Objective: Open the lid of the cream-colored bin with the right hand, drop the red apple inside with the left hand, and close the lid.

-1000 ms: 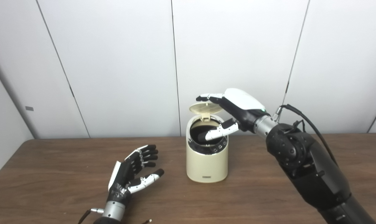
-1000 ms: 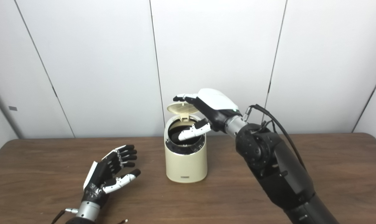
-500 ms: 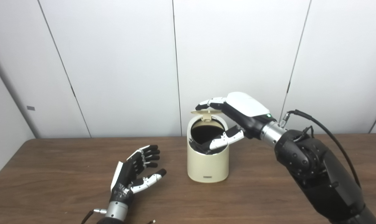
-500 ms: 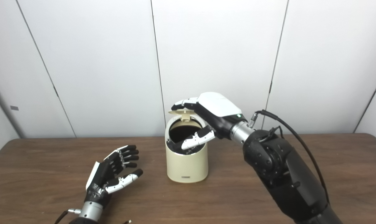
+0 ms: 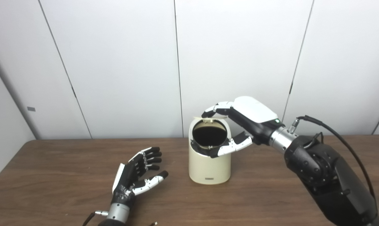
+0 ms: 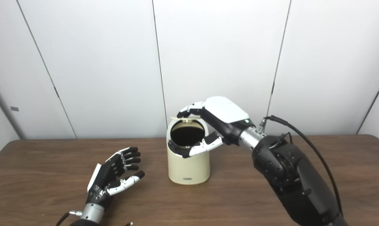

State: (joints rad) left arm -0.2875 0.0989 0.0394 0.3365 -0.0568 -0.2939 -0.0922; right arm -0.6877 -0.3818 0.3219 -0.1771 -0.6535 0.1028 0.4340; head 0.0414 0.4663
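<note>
The cream-colored bin stands upright at the middle of the table. Its dark opening faces me and I see no apple in any view. The lid hangs from its rear hinge, tilted low over the opening and seen almost edge-on. My right hand reaches in from the right with its fingers resting on top of the lid and its thumb in front of the bin's front rim. It grips nothing. My left hand is held open and empty above the table, left of the bin.
The brown wooden table runs the full width of the view. White wall panels stand close behind the bin. A black cable loops over my right forearm.
My right hand has come down and drawn back to the right, pressing the lid from raised to low over the opening. My left hand has barely moved.
</note>
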